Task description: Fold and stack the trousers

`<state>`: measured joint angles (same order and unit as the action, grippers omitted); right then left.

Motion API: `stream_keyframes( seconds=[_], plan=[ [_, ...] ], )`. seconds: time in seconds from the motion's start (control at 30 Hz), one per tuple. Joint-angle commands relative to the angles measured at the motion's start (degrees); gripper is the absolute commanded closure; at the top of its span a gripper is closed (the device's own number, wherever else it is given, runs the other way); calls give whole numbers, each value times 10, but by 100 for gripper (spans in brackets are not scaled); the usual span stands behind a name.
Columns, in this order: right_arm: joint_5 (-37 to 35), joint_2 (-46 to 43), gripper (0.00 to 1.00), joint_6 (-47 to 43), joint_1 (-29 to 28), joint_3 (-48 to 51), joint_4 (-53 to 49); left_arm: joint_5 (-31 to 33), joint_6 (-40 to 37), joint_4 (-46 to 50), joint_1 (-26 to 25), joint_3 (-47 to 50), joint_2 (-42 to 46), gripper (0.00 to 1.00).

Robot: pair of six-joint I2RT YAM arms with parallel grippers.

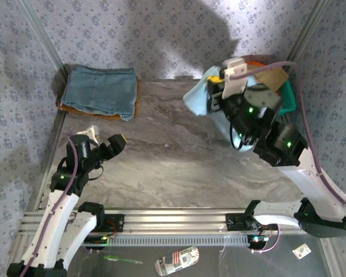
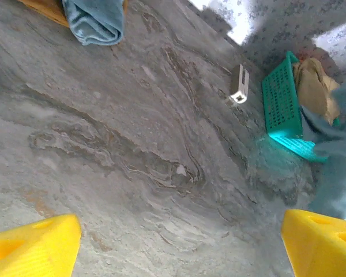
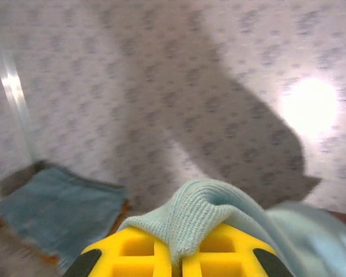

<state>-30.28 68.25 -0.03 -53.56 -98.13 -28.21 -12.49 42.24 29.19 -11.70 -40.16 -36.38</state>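
Two arms, first step: right gripper (image 3: 176, 254) pinches the trousers (image 3: 202, 208) by the basket (image 2: 279, 98); open left gripper (image 1: 105, 137) should take an edge.

The trousers (image 1: 197, 95) are pale sky-blue, of thin, soft cloth with no print, and they are gathered into a loose, crumpled bunch rather than spread flat. A rounded fold of the cloth, its fine weave plain in the right wrist view, is pinched between the closed yellow fingers of the right gripper (image 3: 179, 257), with the rest draping away to the right. In the top view the bunch is held up over the far right part of the table (image 1: 179, 150), just beside the green basket (image 1: 288, 101), with a pale flap reaching out to the left; whether its lower end touches anything cannot be told.
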Motion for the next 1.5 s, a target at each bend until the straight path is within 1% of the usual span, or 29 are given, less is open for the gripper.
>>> stream_keyframes(
  seconds=[0.0, 0.03, 0.1, 0.17, 0.23, 0.3, 0.37, 0.43, 0.53, 0.63, 0.7, 0.73, 0.8, 0.9, 0.93, 1.0, 1.1, 1.2, 1.27, 1.33, 1.37, 1.47],
  plan=[
    [105, 41, 72, 79, -30, 82, -16, 50, 3, 48, -1, -29, 12, 6],
    [128, 53, 57, 108, -36, 100, -21, 59, 3, 59, -1, -36, 12, 5],
    [187, 76, 48, 156, -41, 129, -29, 68, 3, 75, -1, -49, 12, 3],
    [217, 90, 36, 178, -47, 144, -39, 64, 3, 82, -1, -59, 7, 3],
    [194, 83, 30, 198, -48, 156, -59, 51, -3, 83, -1, -65, -2, 3],
    [165, 56, 27, 220, -32, 185, -79, 33, -14, 77, -4, -67, -14, 3],
    [138, 25, 27, 256, 7, 219, -102, 33, -23, 82, -20, -76, -28, 5],
    [145, -9, 28, 293, 72, 260, -123, 61, -30, 91, -58, -86, -41, 6],
    [186, -57, 30, 332, 184, 344, -135, 130, -39, 93, -145, -102, -67, 9],
    [227, -93, 31, 351, 286, 414, -131, 211, -46, 90, -268, -128, -138, 12],
    [260, -112, 30, 370, 357, 456, -129, 288, -66, 85, -369, -166, -218, 11],
    [276, -118, 29, 372, 387, 472, -127, 317, -73, 91, -403, -191, -261, 11],
    [304, -125, 28, 379, 451, 502, -118, 345, -96, 92, -464, -258, -367, 11],
    [358, -125, 28, 379, 532, 539, -95, 376, -140, 94, -533, -377, -526, 10],
    [377, -124, 28, 371, 552, 550, -90, 385, -156, 94, -549, -418, -570, 10],
    [393, -121, 29, 376, 594, 573, -76, 391, -189, 125, -572, -512, -682, 11],
    [421, -121, 32, 382, 659, 600, -69, 395, -225, 132, -592, -620, -798, 14],
    [462, -122, 36, 377, 714, 624, -64, 380, -257, 125, -597, -702, -876, 20],
    [482, -123, 38, 375, 740, 632, -47, 357, -275, 124, -598, -757, -918, 25],
    [498, -121, 39, 375, 758, 638, -40, 357, -289, 125, -600, -803, -958, 28],
    [501, -121, 39, 375, 767, 639, -38, 362, -294, 127, -600, -826, -979, 28],
    [516, -115, 39, 372, 786, 642, -32, 417, -311, 132, -599, -886, -1035, 29]
  ],
)
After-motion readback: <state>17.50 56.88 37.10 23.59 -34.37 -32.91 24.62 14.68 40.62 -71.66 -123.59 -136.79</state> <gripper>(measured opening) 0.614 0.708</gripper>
